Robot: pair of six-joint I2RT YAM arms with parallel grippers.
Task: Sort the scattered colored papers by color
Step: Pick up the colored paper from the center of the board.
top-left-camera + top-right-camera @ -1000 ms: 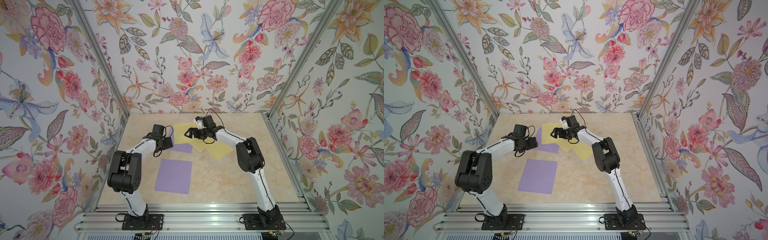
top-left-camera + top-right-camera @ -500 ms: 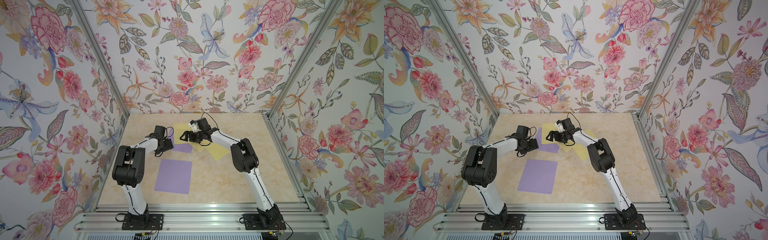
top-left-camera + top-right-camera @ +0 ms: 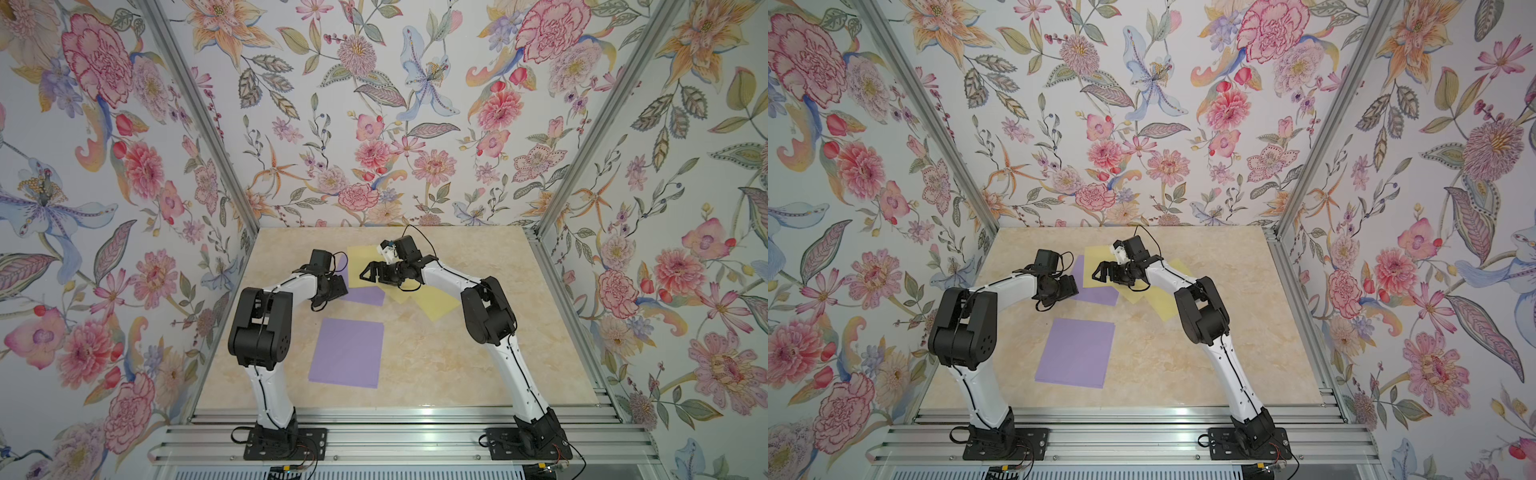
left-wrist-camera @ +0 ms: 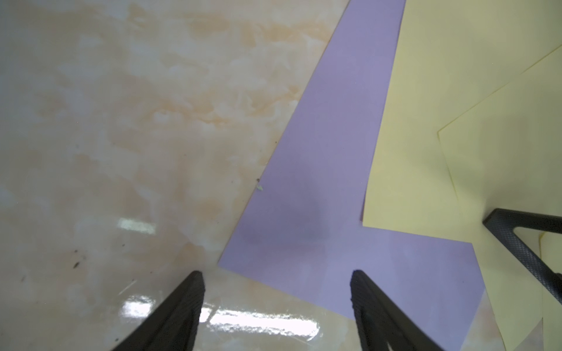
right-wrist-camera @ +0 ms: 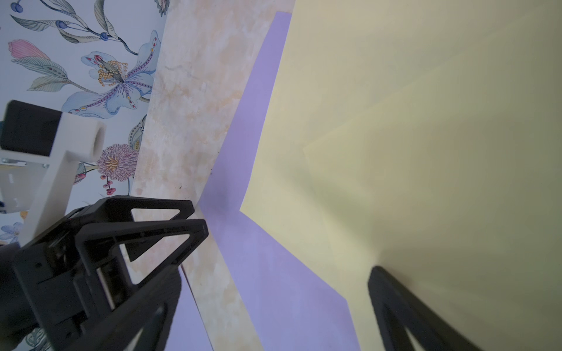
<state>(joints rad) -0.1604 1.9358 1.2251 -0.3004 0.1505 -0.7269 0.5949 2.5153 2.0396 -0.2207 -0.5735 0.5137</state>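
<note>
Of the colored papers, a large lavender sheet [image 3: 347, 353] [image 3: 1077, 353] lies flat at the table's front, left of the middle. A second lavender sheet [image 3: 366, 296] [image 3: 1100, 296] [image 4: 319, 182] [image 5: 273, 288] lies farther back, partly under overlapping pale yellow sheets [image 3: 358, 266] [image 3: 1096, 266] [image 4: 456, 121] [image 5: 410, 136]; another yellow sheet [image 3: 436, 304] [image 3: 1165, 308] juts out to the right. My left gripper [image 3: 337, 286] [image 3: 1070, 286] [image 4: 276, 279] is open, low over the near left corner of the covered lavender sheet. My right gripper [image 3: 371, 273] [image 3: 1104, 276] [image 5: 273, 288] is open over the yellow-lavender overlap, holding nothing.
The beige marbled tabletop [image 3: 457, 365] [image 3: 1183, 365] is walled on three sides by floral panels [image 3: 374, 124]. The two grippers stand close together, each one's fingers [image 4: 523, 243] [image 5: 170, 225] showing in the other wrist's view. An aluminium rail [image 3: 395, 436] runs along the front.
My right gripper has slid a little to the left and nearer, toward the left gripper. The left arm has shifted slightly. Both grippers stay open and the papers lie as before.
</note>
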